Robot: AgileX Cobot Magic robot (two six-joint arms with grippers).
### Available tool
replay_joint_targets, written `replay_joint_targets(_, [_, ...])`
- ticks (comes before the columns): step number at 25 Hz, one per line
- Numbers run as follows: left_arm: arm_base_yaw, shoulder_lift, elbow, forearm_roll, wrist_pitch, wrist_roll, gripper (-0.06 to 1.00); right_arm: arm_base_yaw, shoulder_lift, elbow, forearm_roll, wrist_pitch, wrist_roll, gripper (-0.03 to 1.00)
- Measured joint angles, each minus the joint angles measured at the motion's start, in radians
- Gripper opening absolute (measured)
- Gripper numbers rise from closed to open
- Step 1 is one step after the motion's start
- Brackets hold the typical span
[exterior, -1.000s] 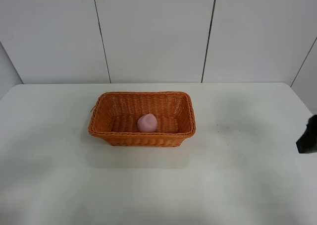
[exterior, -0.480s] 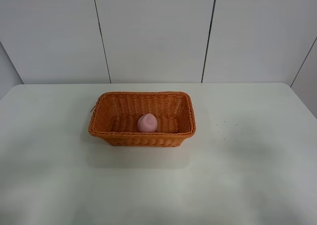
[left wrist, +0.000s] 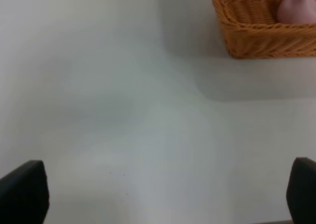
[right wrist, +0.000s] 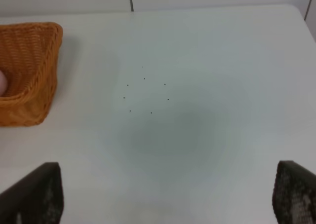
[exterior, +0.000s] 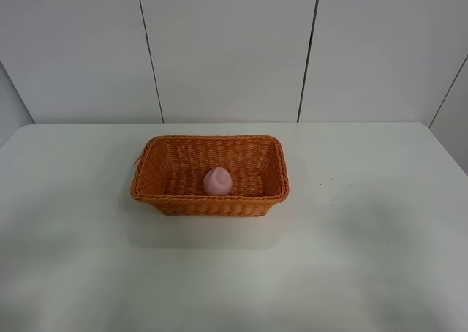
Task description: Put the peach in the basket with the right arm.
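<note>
The pink peach (exterior: 217, 180) lies inside the orange-brown wicker basket (exterior: 210, 202), near its front wall, at the middle of the white table. The left wrist view shows the basket (left wrist: 256, 36) with the peach (left wrist: 296, 8) in it, far from my left gripper (left wrist: 162, 192), whose black fingers (left wrist: 22, 192) stand wide apart and open over bare table. My right gripper (right wrist: 163, 194) is open too, nothing between its fingers (right wrist: 295, 192), with the basket's end (right wrist: 29, 66) well off to one side. Neither arm shows in the high view.
The white table (exterior: 365, 259) spreads around the basket on all sides. A few tiny dark specks (exterior: 325, 186) dot the surface right of the basket. White wall panels stand behind the table's far edge.
A second ago the black right gripper showed at the right edge of the high view; it has since drawn out of that view. Peach and basket have not moved.
</note>
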State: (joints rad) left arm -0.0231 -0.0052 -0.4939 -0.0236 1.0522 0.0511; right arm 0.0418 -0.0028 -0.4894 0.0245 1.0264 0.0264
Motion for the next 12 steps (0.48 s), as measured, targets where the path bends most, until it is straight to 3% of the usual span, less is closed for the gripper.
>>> replay_joint_targets(12, [0.000,0.000,0.000,0.000,0.000,0.000,0.99,0.000,0.000,0.001,0.000,0.000,-0.001,0.65])
